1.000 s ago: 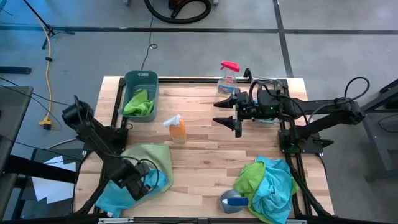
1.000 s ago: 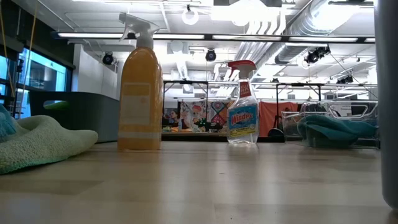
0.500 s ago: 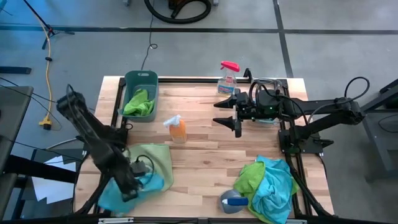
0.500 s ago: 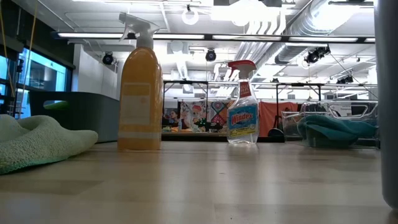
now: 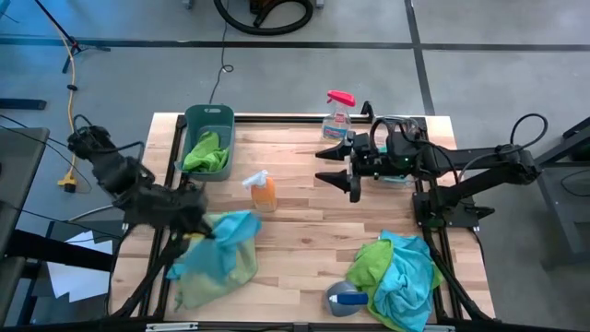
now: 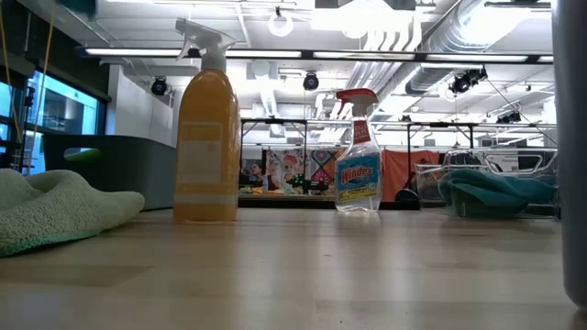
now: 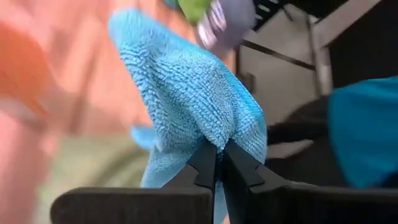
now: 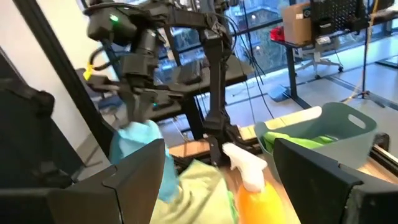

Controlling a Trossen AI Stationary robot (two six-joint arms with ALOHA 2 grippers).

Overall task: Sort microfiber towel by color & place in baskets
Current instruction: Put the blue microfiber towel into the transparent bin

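My left gripper (image 5: 200,231) hovers over the table's near left, shut on a light blue towel (image 5: 228,242). A pale green towel (image 5: 217,278) lies flat on the table beneath it. The dark green basket (image 5: 208,118) at the far left holds a bright green towel (image 5: 205,152). The clear basket (image 6: 431,183) at the far right holds a teal towel (image 6: 491,191). My right gripper (image 5: 351,166) hangs open above the table beside the clear basket, holding nothing. My left gripper pinches a bunched fold of the blue towel (image 7: 214,140) between its two fingertips (image 7: 205,163). The fingers slant downward. The towel hangs from them above the pale green towel (image 8: 199,183); whether its lower end still touches that towel, I cannot tell.
An orange spray bottle (image 5: 263,192) stands mid-table, and a clear one with a red trigger (image 5: 338,114) at the far edge. A heap of green and blue towels (image 5: 398,269) lies near right, with a grey-blue bottle (image 5: 346,297) beside it.
My left gripper has shut on the blue towel at the near left corner, then risen and swung toward the far edge, rolling as it went. The blue towel has come up off the table and now hangs over the pale green towel, which stayed put.
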